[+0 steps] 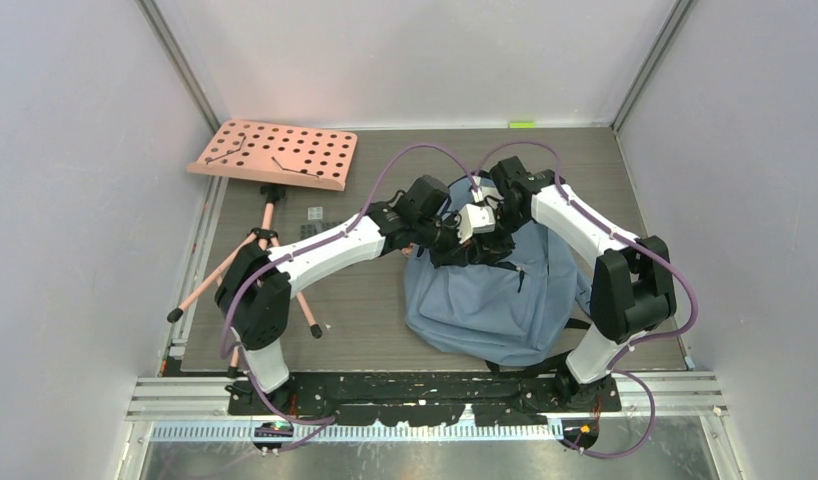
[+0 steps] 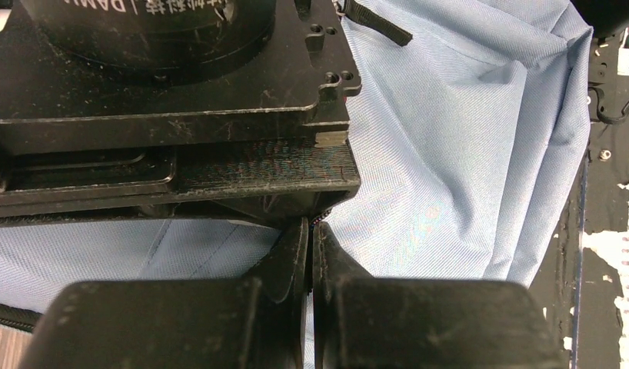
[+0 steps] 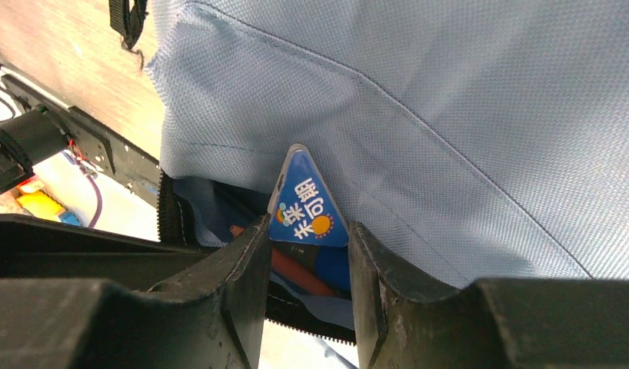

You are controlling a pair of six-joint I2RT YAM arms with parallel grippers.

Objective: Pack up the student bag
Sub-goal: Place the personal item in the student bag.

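Right wrist: pincer [image 3: 307, 231] clamps packet [image 3: 300, 188] (blue).

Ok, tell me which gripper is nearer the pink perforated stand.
Left. The left gripper is at the student bag's opening; the right gripper sits just beyond it.

one student bag [image 1: 485, 305]; two arms: left arm [image 1: 325, 250], right arm [image 1: 575, 215]; one perforated stand [image 1: 275, 155]; one blue printed packet [image 3: 305, 209]

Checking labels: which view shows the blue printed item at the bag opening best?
Right wrist: the blue printed item sits large between the right gripper fingers, lettering visible. Top external: not visible. Left wrist: only student bag fabric.
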